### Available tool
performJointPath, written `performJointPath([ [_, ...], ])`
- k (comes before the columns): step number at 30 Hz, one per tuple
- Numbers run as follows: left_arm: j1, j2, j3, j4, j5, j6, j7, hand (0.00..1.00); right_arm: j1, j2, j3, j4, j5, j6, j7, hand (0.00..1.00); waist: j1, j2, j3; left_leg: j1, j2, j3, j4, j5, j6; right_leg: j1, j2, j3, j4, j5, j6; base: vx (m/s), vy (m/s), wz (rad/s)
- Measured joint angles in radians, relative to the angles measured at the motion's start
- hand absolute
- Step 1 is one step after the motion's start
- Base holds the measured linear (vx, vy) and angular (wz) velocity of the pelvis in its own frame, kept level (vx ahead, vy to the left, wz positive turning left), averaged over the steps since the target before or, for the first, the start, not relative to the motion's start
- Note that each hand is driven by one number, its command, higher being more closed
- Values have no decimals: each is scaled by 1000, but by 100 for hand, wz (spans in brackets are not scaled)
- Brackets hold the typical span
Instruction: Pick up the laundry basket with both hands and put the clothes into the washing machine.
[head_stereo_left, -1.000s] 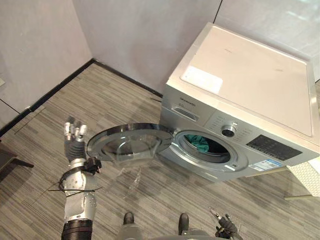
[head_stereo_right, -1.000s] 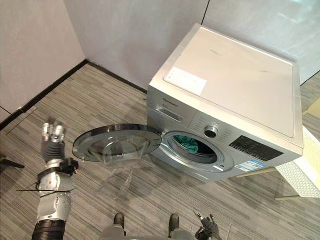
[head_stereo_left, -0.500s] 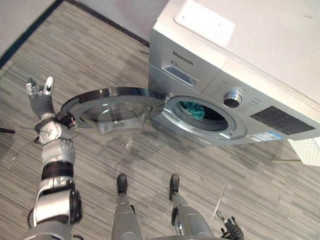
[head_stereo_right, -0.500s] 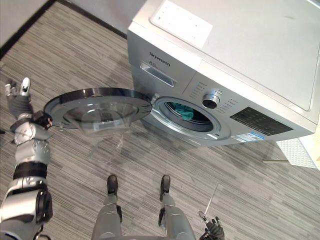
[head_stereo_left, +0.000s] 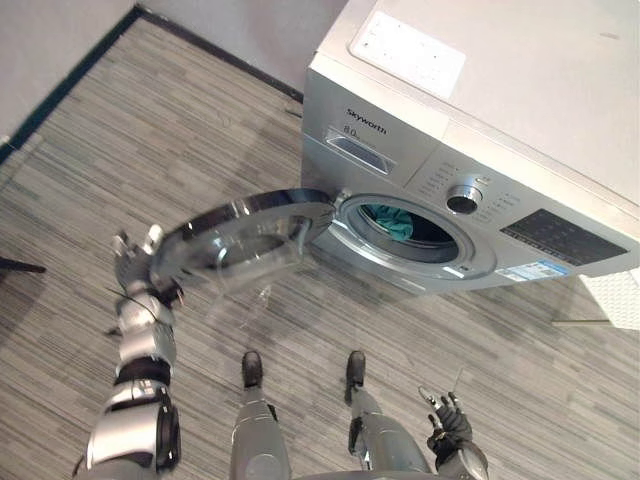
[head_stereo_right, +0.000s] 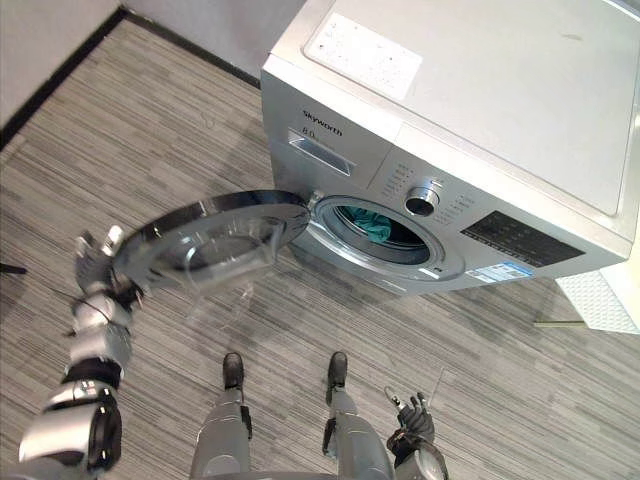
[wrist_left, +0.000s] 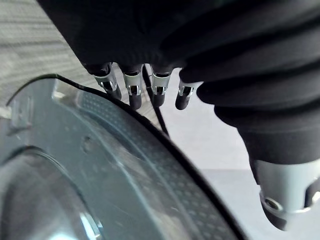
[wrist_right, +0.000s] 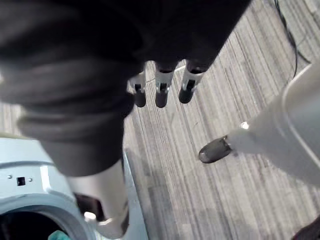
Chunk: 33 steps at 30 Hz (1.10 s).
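Starting at 8 o'clock in the head view: left hand (head_stereo_left: 135, 268) up off the striped floor (head_stereo_left: 200, 130), fingers straight and fanned out, nothing gripped, parked right at the outer rim of the washer door (head_stereo_left: 250, 232). From the left wrist cam, dark fingertips (wrist_left: 135, 97) lined up just at that same rim, thumb out to the side; can't tell if actually touching. Door swung wide open, hinged at 9 o'clock of the drum opening (head_stereo_left: 415, 235). Inside the drum, toward 10 o'clock, a teal piece of clothing (head_stereo_left: 393, 222) already sitting in there. Washing machine (head_stereo_left: 520, 110) taking up the 1 to 2 o'clock chunk, silver, with a round knob (head_stereo_left: 461, 198) at 2 o'clock of the opening. Over at 3 o'clock, just beside the machine's lower corner, a bit of the white perforated laundry basket (head_stereo_left: 612, 300), cut off by the edge and well apart from both hands. Down at 5 o'clock, right hand (head_stereo_left: 448, 432) hanging low, fingers loose and slightly spread, holding nothing; same story from the right wrist cam, fingertips (wrist_right: 161, 95) pointing at bare floor
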Motion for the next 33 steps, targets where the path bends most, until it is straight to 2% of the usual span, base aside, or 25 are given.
performJointPath([
  [1,65,-44,-116,-25,-7,28,-30,0,-4,0,-13,19,-5,9,1,0,-1,11,-4,12,-4,-6,-10,4,0,-1,-2,0,19,-16,5,-58,-14,7],
  [3,122,-71,-254,-71,-11,51,-67,0,-2,4,-13,37,-6,10,3,0,-5,11,-8,29,-6,-8,-30,22,-1,-1,-1,3,31,-24,13,-72,-38,2],
  [4,165,-95,-404,-156,-27,73,-115,0,-2,0,-19,57,-6,9,13,0,-25,10,-16,42,-14,-12,-65,43,-1,-1,-5,4,35,-34,27,-49,-29,11],
  [7,171,-85,-553,-290,-43,87,-177,0,-4,-12,-24,96,-7,10,24,0,-56,8,-21,77,-33,-18,-116,68,7,8,-14,10,36,-34,30,-9,-1,8],
  [10,108,-57,-646,-408,-71,91,-214,0,-1,-24,-33,144,-7,13,25,0,-69,12,-29,119,-50,-2,-124,71,12,35,-25,38,34,-31,35,14,30,-17],
  [11,69,-42,-668,-442,-73,91,-225,0,7,-29,-33,168,-7,17,29,0,-89,21,-51,119,-59,-4,-127,71,12,36,-33,38,34,-30,37,46,30,1],
  [13,-25,-16,-683,-487,-92,88,-224,0,14,-35,-35,181,-6,19,40,0,-117,32,-61,137,-68,0,-130,69,15,46,-40,50,32,-25,44,58,23,-9],
  [15,-105,-19,-684,-488,-113,74,-221,0,14,-36,-35,181,-7,19,44,0,-134,36,-64,150,-71,17,-129,66,18,49,-42,64,32,-22,46,44,3,-26],
  [17,-192,-38,-684,-459,-120,53,-199,0,13,-35,-42,181,-7,18,43,0,-164,39,-65,167,-71,46,-127,63,26,53,-40,91,21,-9,36,68,-11,-35],
  [22,-207,-56,-682,-373,-116,45,-154,0,24,-29,-88,199,-7,17,39,0,-194,56,-68,189,-64,77,-91,20,27,77,-36,121,9,-4,35,52,-15,-23],
  [28,-80,-50,-641,-311,-107,49,-156,0,49,-27,-147,217,-8,29,26,0,-194,79,-76,220,-59,90,-75,-6,23,113,-33,132,-2,-13,34,18,-8,-6],
  [30,-19,-53,-606,-243,-84,58,-160,0,53,-27,-167,230,-7,32,21,0,-193,88,-82,224,-58,79,-75,-8,20,123,-33,121,-1,-22,34,12,-10,11],
  [33,14,-65,-537,-101,-55,70,-162,0,50,-30,-170,248,-8,33,21,0,-191,87,-84,240,-58,70,-78,-9,19,146,-33,107,0,-31,34,8,-6,13],
])
